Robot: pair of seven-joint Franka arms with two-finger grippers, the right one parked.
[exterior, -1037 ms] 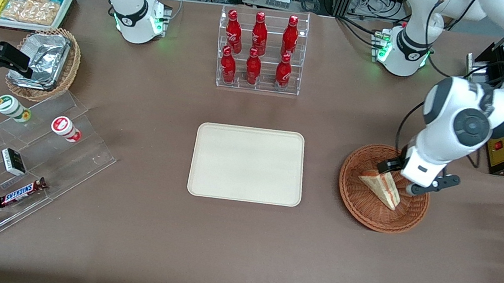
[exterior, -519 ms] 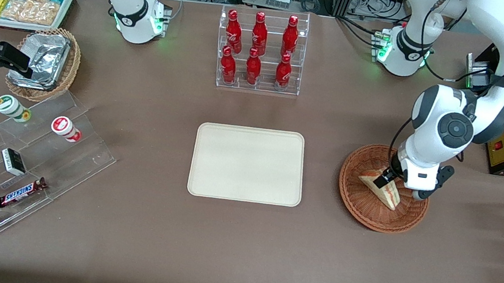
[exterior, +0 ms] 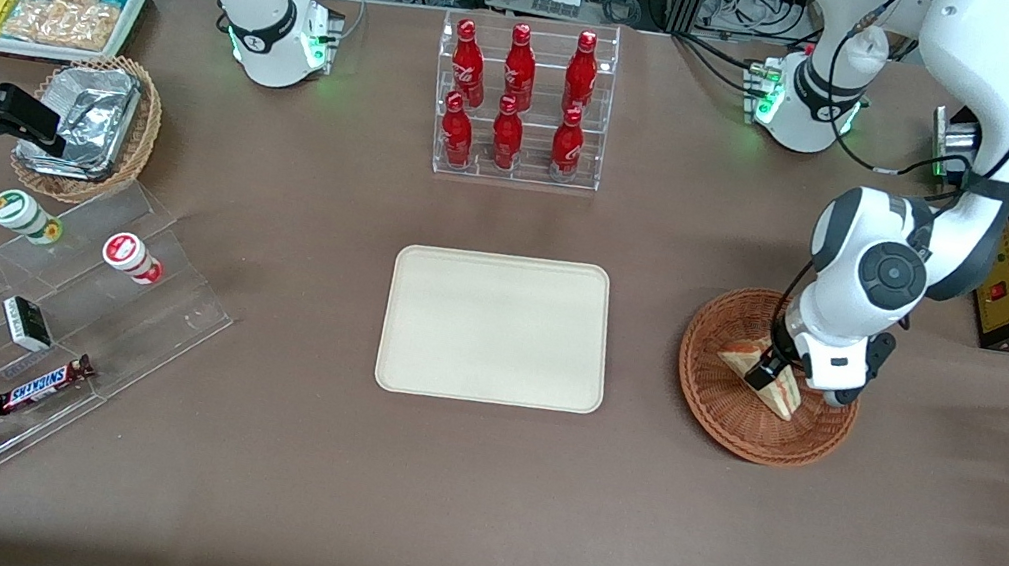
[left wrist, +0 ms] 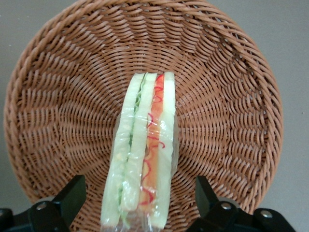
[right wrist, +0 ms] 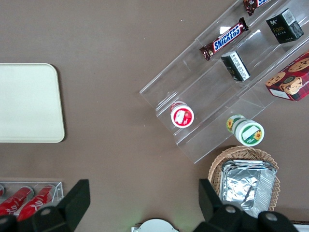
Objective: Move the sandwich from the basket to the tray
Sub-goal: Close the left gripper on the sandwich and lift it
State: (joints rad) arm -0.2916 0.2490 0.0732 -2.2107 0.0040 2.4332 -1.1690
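1. A brown table (exterior: 256, 446) is being viewed from the front, with a flat cream-white tray (exterior: 497, 329) lying near its middle and nothing resting on it

2. A round reddish-brown wicker basket (exterior: 725, 424) is being shown toward the working arm's end of the table, well apart from the tray

3. A triangular sandwich (exterior: 786, 393) wrapped in clear film is being held inside the basket, standing on edge with its red, pink and green filling layers facing up toward the wrist camera (left wrist: 145, 154)

4. The gripper (exterior: 772, 371) of the white working arm is being lowered into the basket, directly over the sandwich

5. In the wrist view the basket (left wrist: 231, 96) is filling the frame, and the two dark fingers (left wrist: 72, 198) are being kept spread wide, one on each side of the sandwich, with clear gaps between the pads and the bread; nothing is being pinched

6. A clear rack of six red bottles (exterior: 519, 98) is being seen farther from the front camera than the tray

7. Toward the parked arm's end, a lighter wicker basket of foil containers (exterior: 90, 118) and a clear stepped stand with chocolate bars (exterior: 43, 384) are being shown
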